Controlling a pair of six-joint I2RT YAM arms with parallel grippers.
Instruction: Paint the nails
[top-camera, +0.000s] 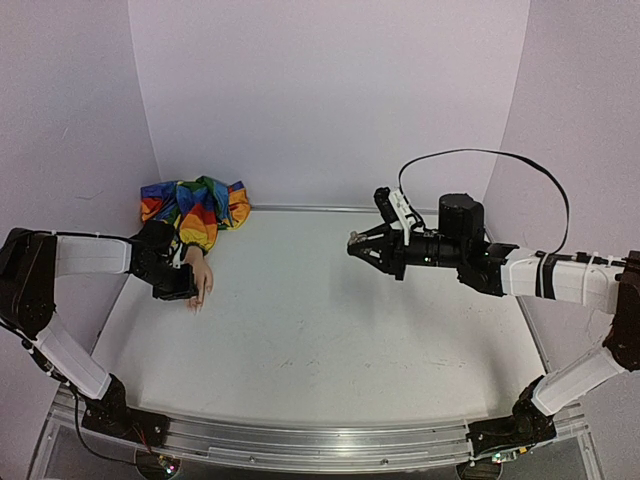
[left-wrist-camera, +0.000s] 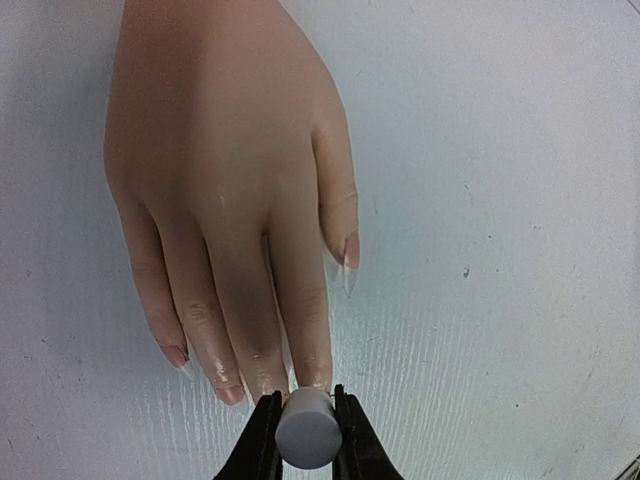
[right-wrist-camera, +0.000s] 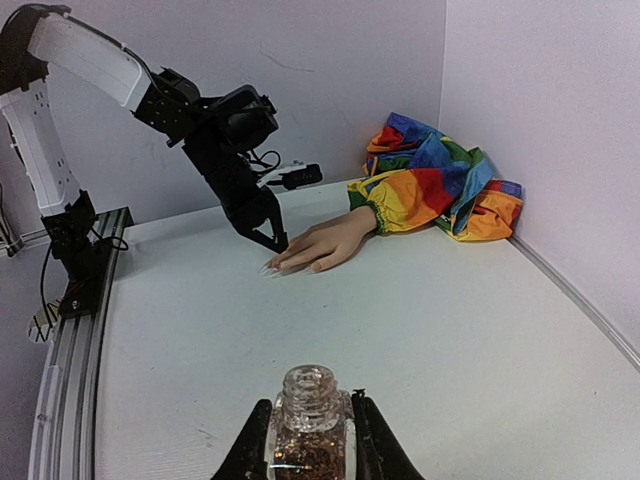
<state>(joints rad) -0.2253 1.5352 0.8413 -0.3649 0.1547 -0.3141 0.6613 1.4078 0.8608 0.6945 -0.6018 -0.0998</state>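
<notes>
The pale mannequin hand (left-wrist-camera: 230, 180) lies palm down on the white table, its rainbow sleeve (top-camera: 195, 208) bunched in the back left corner. Its nails are long and clear, seen on the thumb (left-wrist-camera: 350, 265) and little finger (left-wrist-camera: 180, 357). My left gripper (left-wrist-camera: 306, 438) is shut on a small white round cap (left-wrist-camera: 308, 432), poised right over the index fingertip, whose nail is hidden behind the cap. My right gripper (right-wrist-camera: 310, 445) hovers mid-table, shut on an open glass bottle (right-wrist-camera: 312, 430) of coppery glitter polish.
Lilac walls close the table at the back and on both sides. The sleeve (right-wrist-camera: 435, 190) fills the corner behind the hand (right-wrist-camera: 325, 245). My left arm (right-wrist-camera: 215, 130) reaches down over the fingers. A metal rail (top-camera: 300, 445) runs along the near edge.
</notes>
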